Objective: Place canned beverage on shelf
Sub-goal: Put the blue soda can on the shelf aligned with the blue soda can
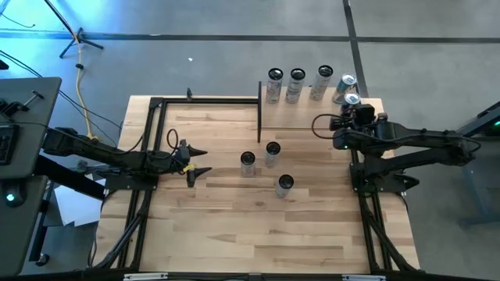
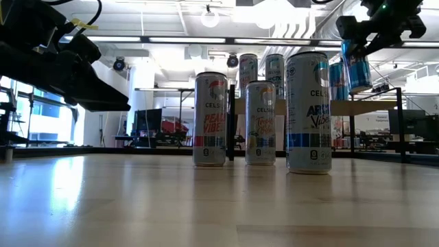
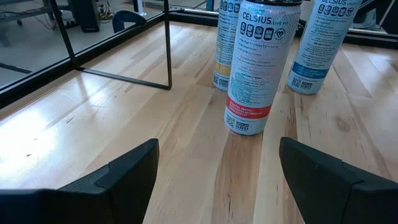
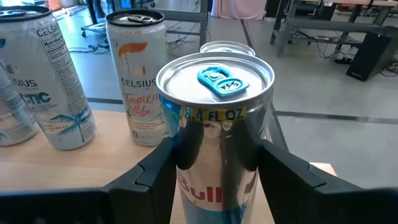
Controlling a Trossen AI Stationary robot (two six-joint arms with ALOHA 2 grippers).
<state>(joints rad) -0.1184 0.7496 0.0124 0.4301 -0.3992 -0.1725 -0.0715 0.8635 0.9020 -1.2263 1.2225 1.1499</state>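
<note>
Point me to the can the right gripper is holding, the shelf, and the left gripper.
Held can (image 4: pixel 214 78): right wrist view, on its lid.
Shelf (image 1: pixel 293 115): high view, bare board in front of the cans.
Left gripper (image 1: pixel 200 160): high view, between its open fingertips.

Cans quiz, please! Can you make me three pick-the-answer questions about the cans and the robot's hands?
1. Where is the Red Bull can?
A. Lying on the floor
B. In the right hand
C. In the left hand

2. How many tabletop cans stand between the arms?
A. One
B. Six
C. Three

3. How is the left hand?
A. Open and empty
B. Squeezing a can
C. Holding a cup

Answers:
1. B, the right wrist view shows the dark fingers clamped on its sides.
2. C, the high view shows three standing together mid-table.
3. A, its fingers stand wide apart with only bare wood between them.
</note>
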